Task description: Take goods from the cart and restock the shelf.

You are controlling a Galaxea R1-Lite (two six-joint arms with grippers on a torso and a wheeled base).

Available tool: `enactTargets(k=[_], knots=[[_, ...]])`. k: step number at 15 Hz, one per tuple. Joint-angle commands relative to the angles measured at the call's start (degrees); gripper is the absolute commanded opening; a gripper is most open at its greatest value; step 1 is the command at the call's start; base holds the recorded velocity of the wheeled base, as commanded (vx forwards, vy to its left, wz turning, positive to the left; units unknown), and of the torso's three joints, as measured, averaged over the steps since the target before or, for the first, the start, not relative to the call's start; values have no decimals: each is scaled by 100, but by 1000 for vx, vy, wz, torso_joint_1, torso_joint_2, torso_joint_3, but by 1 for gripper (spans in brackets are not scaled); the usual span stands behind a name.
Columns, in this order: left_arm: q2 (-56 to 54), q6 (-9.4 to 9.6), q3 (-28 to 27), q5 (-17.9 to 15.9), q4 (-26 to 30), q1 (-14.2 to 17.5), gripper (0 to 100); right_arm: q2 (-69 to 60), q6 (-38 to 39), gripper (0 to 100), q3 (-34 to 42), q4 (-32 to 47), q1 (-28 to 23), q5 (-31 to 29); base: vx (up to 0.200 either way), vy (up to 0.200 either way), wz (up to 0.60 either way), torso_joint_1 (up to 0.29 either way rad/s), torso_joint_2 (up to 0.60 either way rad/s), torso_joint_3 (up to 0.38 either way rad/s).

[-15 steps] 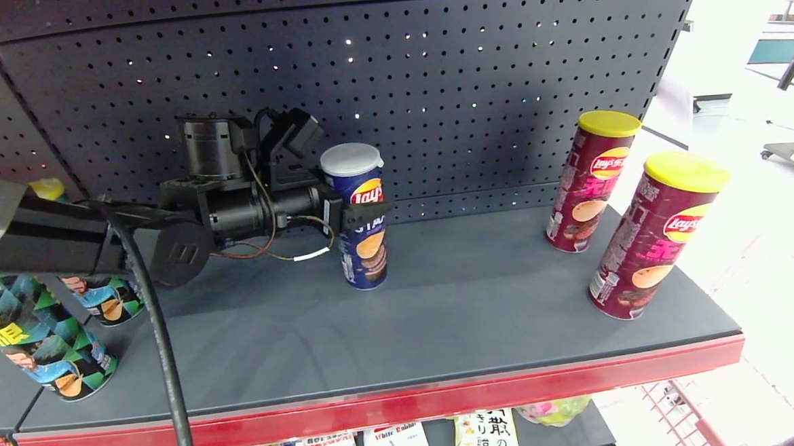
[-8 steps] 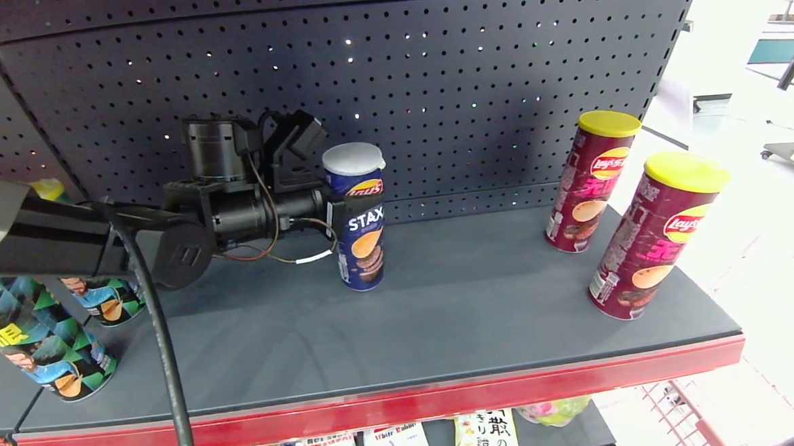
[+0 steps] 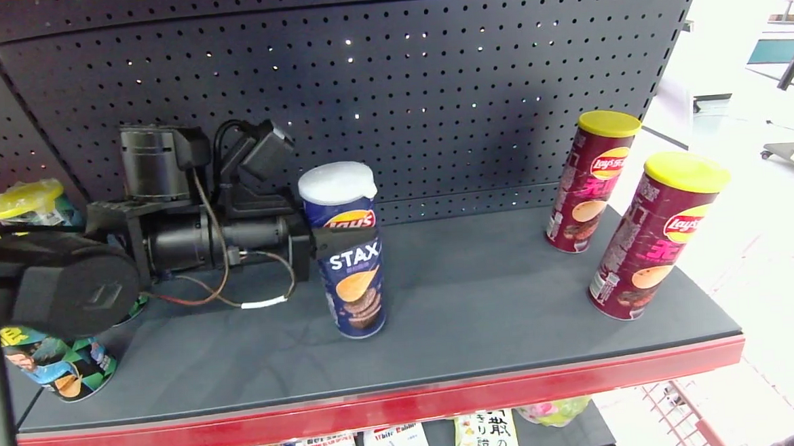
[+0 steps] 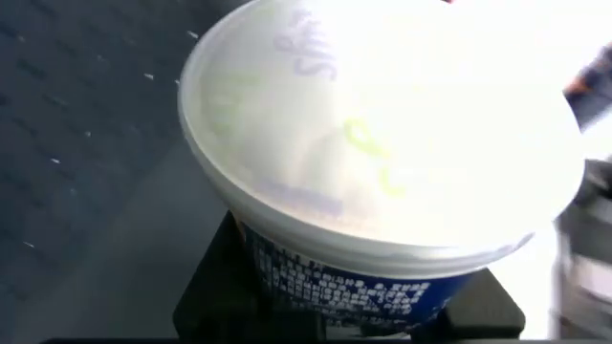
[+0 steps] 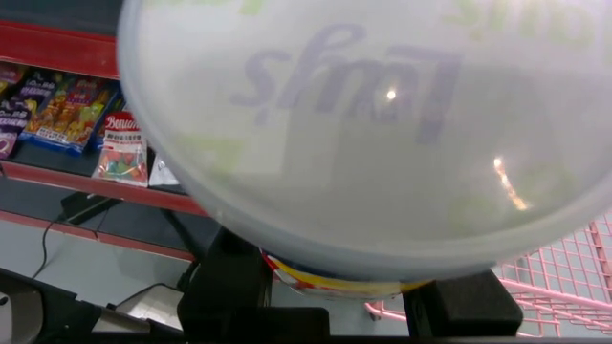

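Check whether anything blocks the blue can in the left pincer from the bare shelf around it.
Nothing visible does. The left pincer grips the blue can over bare shelf. The maroon cans stand apart toward the robot's right, and the patterned can toward its left.

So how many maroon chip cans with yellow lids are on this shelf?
2, both at the shelf's right end: the back can by the pegboard, the front can nearer the red edge. The left arm covers part of the left end, so more may be hidden.
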Motion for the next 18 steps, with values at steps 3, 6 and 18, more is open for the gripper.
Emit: enactTargets(k=[3,6,18], knots=[[-881,65,978,-322,-40,-112,0,29,-4,0,-13,1,3,-1,0,0,0,0,0,0],[-819,390,1039,-427,-40,-103,0,29,-4,0,-22,1,3,-10,0,0,0,0,0,0],[-600,821,1224,-506,-67,-50,0,29,-4,0,-92,1,-76,-10,0,0,0,0,0,0]])
